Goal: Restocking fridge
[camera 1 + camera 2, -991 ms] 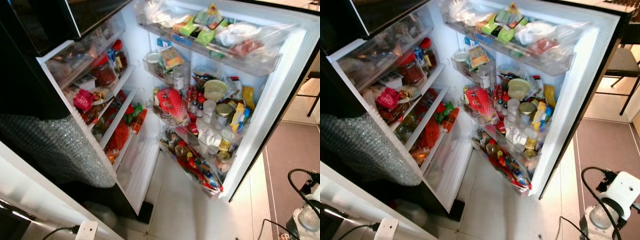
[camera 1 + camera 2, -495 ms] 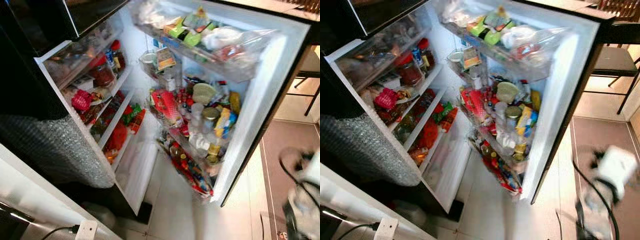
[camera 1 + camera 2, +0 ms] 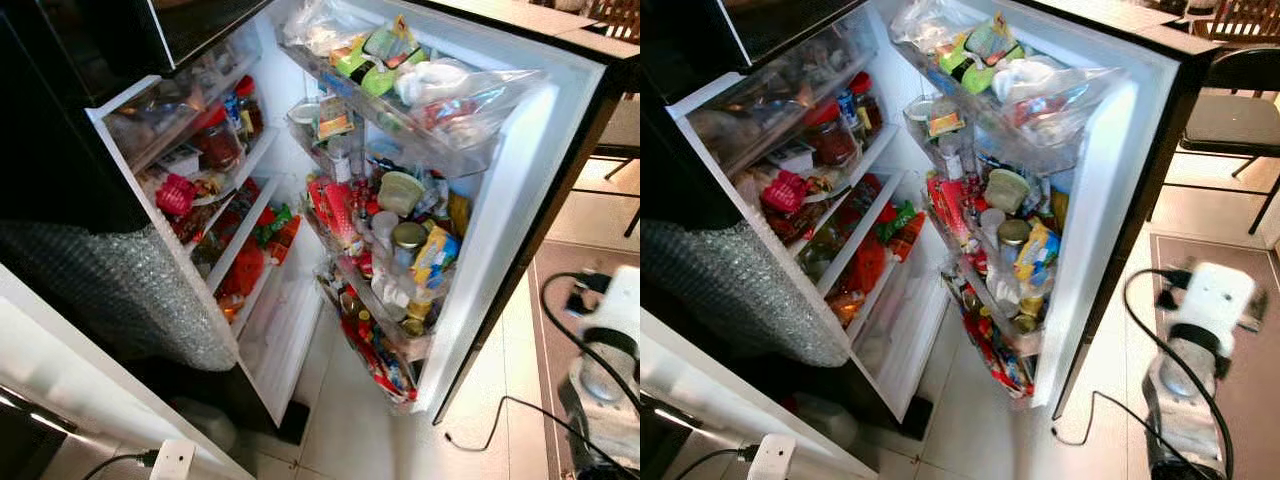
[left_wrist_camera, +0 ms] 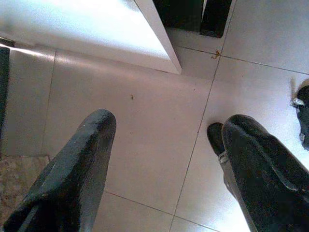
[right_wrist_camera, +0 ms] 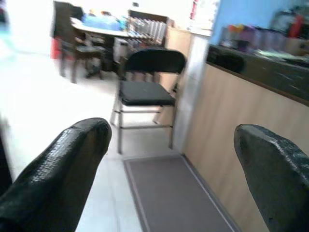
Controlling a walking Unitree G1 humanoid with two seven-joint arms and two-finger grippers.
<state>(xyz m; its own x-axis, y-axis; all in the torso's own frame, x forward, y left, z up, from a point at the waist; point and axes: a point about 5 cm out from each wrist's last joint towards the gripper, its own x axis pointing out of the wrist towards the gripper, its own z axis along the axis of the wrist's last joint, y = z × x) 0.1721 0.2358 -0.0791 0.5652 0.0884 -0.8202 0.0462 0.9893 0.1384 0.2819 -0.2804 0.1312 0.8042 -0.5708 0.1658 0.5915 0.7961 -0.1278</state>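
The fridge stands open before me, its inner shelves [image 3: 240, 190] packed with red-lidded jars, bags and packets. The open door [image 3: 520, 200] is swung out to the right, and its racks [image 3: 1020, 110] are crammed with bottles, tubs and wrapped food. My right arm [image 3: 1185, 400] rises at the lower right beside the door's edge, white wrist housing [image 3: 1205, 300] on top. In its wrist view my right gripper [image 5: 171, 154] is open and holds nothing. My left gripper [image 4: 164, 159] hangs open over pale floor tiles.
A black folding chair [image 5: 145, 82] stands on the floor to the right, beside a wooden counter [image 5: 241, 121] and a grey mat [image 5: 169, 193]. A black cable [image 3: 1090, 420] trails on the tiles by the door. Bubble wrap [image 3: 110, 290] covers the fridge's left side; the white housing of my left wrist shows below.
My right arm has come up and further into view at the lower right. The fridge door looks turned a little more towards the fridge. The view has shifted slightly.
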